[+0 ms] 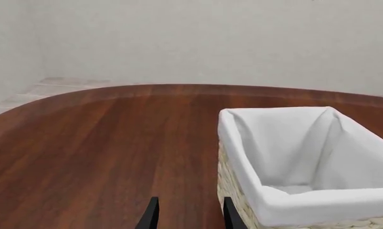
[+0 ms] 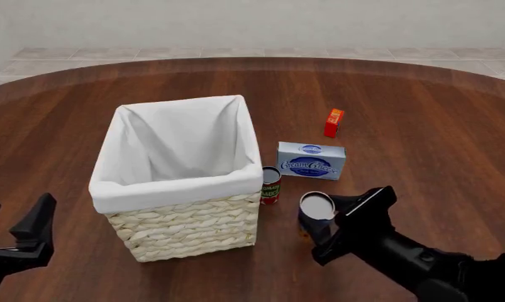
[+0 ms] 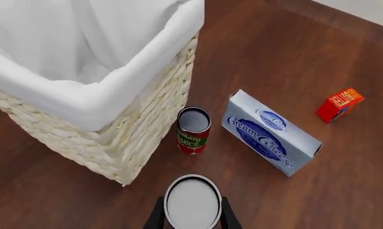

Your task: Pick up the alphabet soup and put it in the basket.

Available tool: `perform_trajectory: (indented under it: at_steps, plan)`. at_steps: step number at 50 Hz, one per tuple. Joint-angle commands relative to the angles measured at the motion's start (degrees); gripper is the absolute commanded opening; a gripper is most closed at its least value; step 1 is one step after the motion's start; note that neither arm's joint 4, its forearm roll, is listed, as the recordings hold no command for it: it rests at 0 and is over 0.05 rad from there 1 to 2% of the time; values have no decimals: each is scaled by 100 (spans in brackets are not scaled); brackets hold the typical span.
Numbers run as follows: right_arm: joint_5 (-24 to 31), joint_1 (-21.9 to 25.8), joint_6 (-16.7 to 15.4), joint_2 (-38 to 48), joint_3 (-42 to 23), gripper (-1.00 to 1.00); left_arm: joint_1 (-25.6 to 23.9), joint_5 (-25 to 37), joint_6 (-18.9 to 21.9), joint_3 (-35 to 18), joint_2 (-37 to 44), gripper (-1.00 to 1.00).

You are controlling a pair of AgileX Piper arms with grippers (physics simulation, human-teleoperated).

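Lower right of the front view: right end effector, fingers narrowly flanking the upright alphabet soup, grip unconfirmed; basket lies leftward. Left end effector open, farther off.

A bare simulated room: round wooden table, pale tiled floor, plain white wall.

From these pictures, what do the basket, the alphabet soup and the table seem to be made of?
The basket looks like woven cream wicker, matte, with braided strands showing; a white cloth lining folds over its rim. The alphabet soup appears to be a metal can: its round top is pale silver, ringed by a raised rim. The table looks like dark polished wood, with plank lines and grain.
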Motion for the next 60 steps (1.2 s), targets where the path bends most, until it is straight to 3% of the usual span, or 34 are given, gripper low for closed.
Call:
perform_trajectory:
  at_steps: [1,17,30,45,60]
  plan:
    - [1049,-56,-27,-1008,-186,-100,41,77,-14,0,-96,100]
    - [2395,-164,-189,-2134,-728,-100,50,443,-3,0,-464,100]
    - [3232,-256,-244,-2521,-1349,-100,70,112,4,0,-103,100]
    - [3943,-344,-510,-2529,-2324,-100,53,-30,7,0,64,100]
    - [4265,-448,-861,-2244,-3122,-100,83,-174,-17,0,216,100]
